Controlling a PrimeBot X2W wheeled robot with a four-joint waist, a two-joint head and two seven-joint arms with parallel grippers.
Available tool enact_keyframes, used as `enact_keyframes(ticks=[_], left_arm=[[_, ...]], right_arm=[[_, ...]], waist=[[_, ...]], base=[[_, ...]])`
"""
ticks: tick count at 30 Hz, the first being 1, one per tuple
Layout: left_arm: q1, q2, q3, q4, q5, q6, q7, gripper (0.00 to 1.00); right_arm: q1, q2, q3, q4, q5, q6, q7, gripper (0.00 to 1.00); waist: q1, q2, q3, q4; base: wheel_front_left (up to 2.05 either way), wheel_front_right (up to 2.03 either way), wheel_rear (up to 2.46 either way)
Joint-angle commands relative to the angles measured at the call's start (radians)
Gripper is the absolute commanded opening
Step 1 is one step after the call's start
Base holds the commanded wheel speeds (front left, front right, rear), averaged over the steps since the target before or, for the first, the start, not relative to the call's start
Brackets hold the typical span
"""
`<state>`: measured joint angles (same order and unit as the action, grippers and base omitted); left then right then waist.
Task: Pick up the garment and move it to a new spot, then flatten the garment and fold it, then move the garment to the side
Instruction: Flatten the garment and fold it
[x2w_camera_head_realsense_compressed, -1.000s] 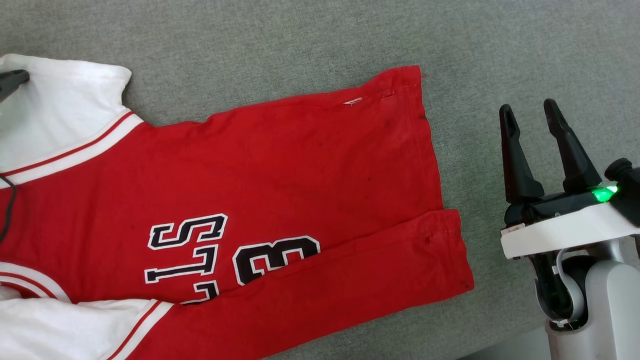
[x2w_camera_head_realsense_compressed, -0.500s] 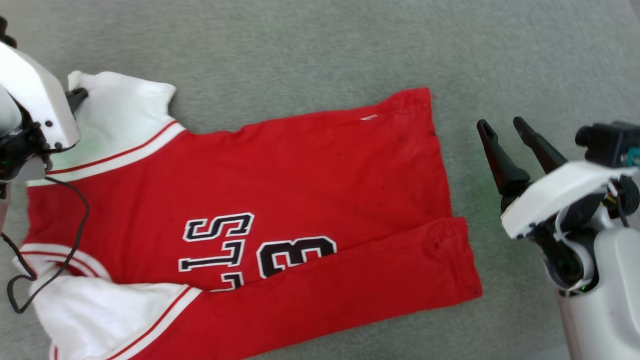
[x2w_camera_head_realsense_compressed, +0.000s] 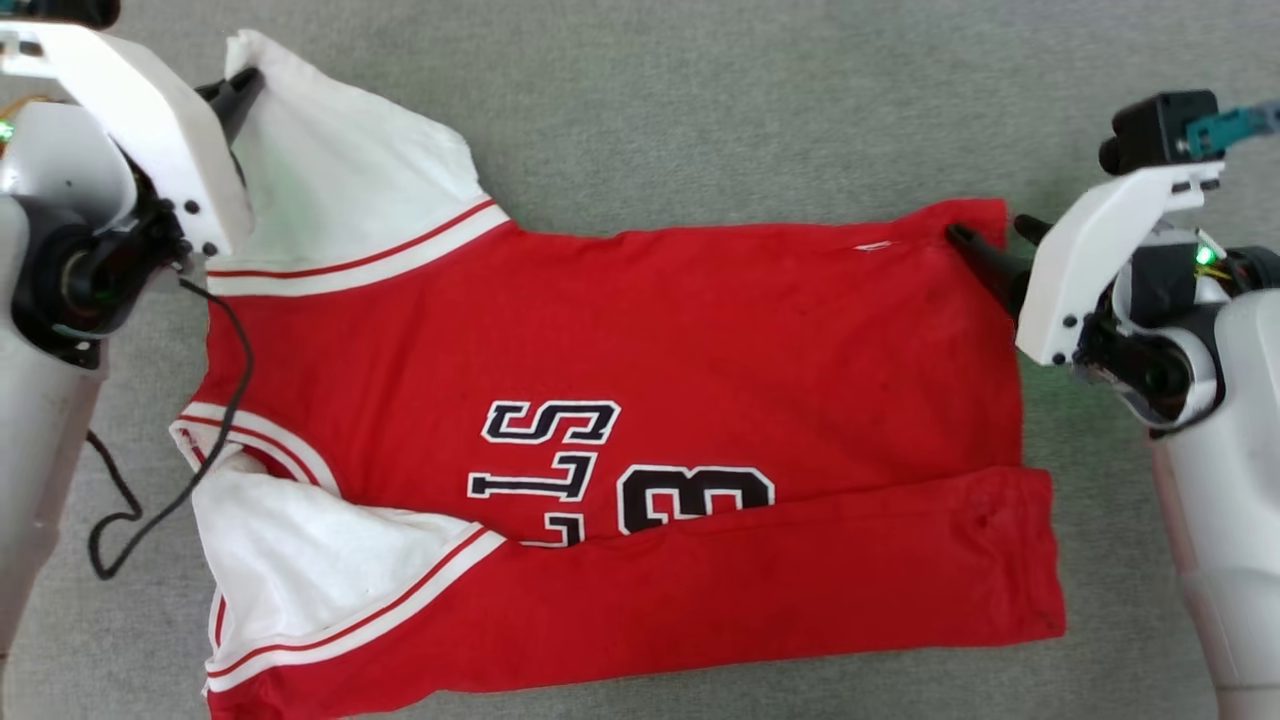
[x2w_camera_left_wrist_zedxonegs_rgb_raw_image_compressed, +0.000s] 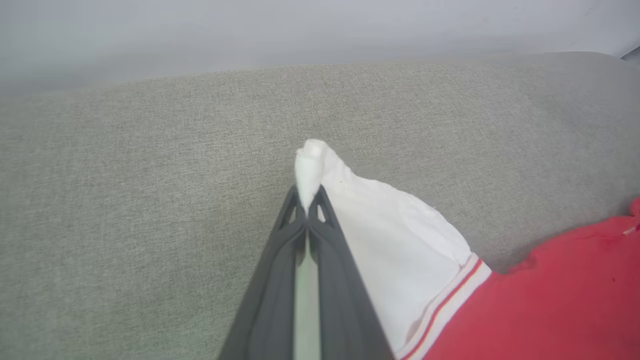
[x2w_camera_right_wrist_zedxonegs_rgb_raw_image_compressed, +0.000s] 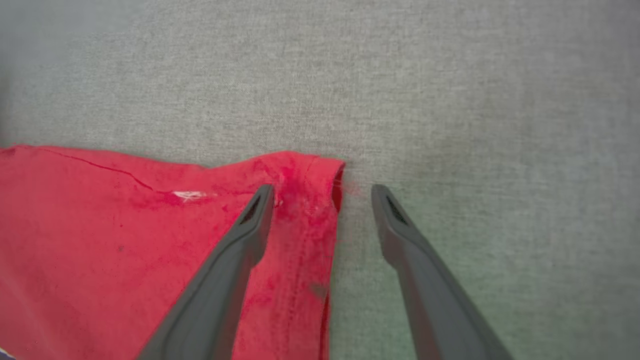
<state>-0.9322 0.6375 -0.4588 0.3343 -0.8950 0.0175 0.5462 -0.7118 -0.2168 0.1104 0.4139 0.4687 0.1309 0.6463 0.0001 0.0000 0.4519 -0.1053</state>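
The red garment (x2w_camera_head_realsense_compressed: 650, 350) lies spread on the grey cushion, its black number and letters showing and its near long edge folded over. White lining shows at both shoulders on the left. My left gripper (x2w_camera_head_realsense_compressed: 240, 95) is shut on the tip of the far white shoulder (x2w_camera_left_wrist_zedxonegs_rgb_raw_image_compressed: 310, 165), lifting it slightly. My right gripper (x2w_camera_head_realsense_compressed: 985, 235) stands open at the garment's far hem corner (x2w_camera_right_wrist_zedxonegs_rgb_raw_image_compressed: 305, 180): one finger rests over the red cloth, the other over bare cushion beside the hem.
The grey fabric cushion (x2w_camera_head_realsense_compressed: 700, 110) runs all around the garment. A black cable (x2w_camera_head_realsense_compressed: 150, 500) hangs from my left arm beside the near shoulder. A pale wall (x2w_camera_left_wrist_zedxonegs_rgb_raw_image_compressed: 300, 30) rises behind the cushion's back edge.
The camera has shifted, so the whole picture slid right. My right gripper has come from off the garment to its far hem corner. My left gripper has closed on the white shoulder.
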Motion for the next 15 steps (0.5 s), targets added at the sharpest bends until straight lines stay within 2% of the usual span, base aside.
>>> enact_keyframes(ticks=[1, 5, 6, 7, 8, 9, 10, 15], left_arm=[[-0.016, -0.008, -0.005, -0.014, 0.007, -0.005, -0.009, 0.0], [-0.012, -0.008, -0.009, -0.03, 0.013, -0.007, -0.02, 0.0], [-0.012, -0.008, -0.009, -0.03, 0.013, -0.007, -0.02, 0.0], [-0.008, -0.008, -0.011, -0.032, 0.012, -0.009, -0.021, 0.0], [-0.005, -0.008, -0.012, -0.033, 0.01, -0.009, -0.021, 0.0], [-0.002, -0.009, -0.013, -0.032, 0.009, -0.011, -0.022, 0.0], [0.001, -0.009, -0.014, -0.031, 0.008, -0.014, -0.023, 0.0], [0.028, -0.015, -0.008, -0.013, 0.0, -0.02, -0.054, 0.0]], right_arm=[[-0.039, 0.002, 0.008, 0.041, -0.001, 0.0, 0.026, 1.0], [-0.065, 0.03, 0.029, 0.165, -0.012, 0.0, 0.134, 1.0], [-0.065, 0.03, 0.029, 0.165, -0.012, 0.0, 0.134, 1.0], [-0.066, 0.035, 0.031, 0.194, -0.013, 0.0, 0.162, 0.87], [-0.069, 0.042, 0.037, 0.215, -0.017, 0.0, 0.184, 0.4], [-0.073, 0.047, 0.042, 0.227, -0.018, 0.0, 0.198, 0.26], [-0.079, 0.048, 0.046, 0.236, -0.019, 0.0, 0.208, 0.0], [-0.123, 0.018, 0.045, 0.219, -0.023, 0.0, 0.159, 0.0]], waist=[[-0.0001, 0.0, 0.029, 0.023], [-0.0001, 0.0, 0.039, 0.032], [-0.0001, 0.0, 0.039, 0.032], [-0.0001, 0.0, 0.04, 0.034], [-0.0001, 0.0, 0.04, 0.036], [-0.0001, 0.0, 0.038, 0.037], [-0.0001, 0.0, 0.035, 0.039], [-0.0001, 0.0, -0.007, 0.043]], base=[[0.0, 0.0, 0.0], [0.0, 0.0, 0.0], [0.0, 0.0, 0.0], [0.0, 0.0, 0.0], [0.0, 0.0, 0.0], [0.0, 0.0, 0.0], [0.0, 0.0, 0.0], [0.0, 0.0, 0.0]])
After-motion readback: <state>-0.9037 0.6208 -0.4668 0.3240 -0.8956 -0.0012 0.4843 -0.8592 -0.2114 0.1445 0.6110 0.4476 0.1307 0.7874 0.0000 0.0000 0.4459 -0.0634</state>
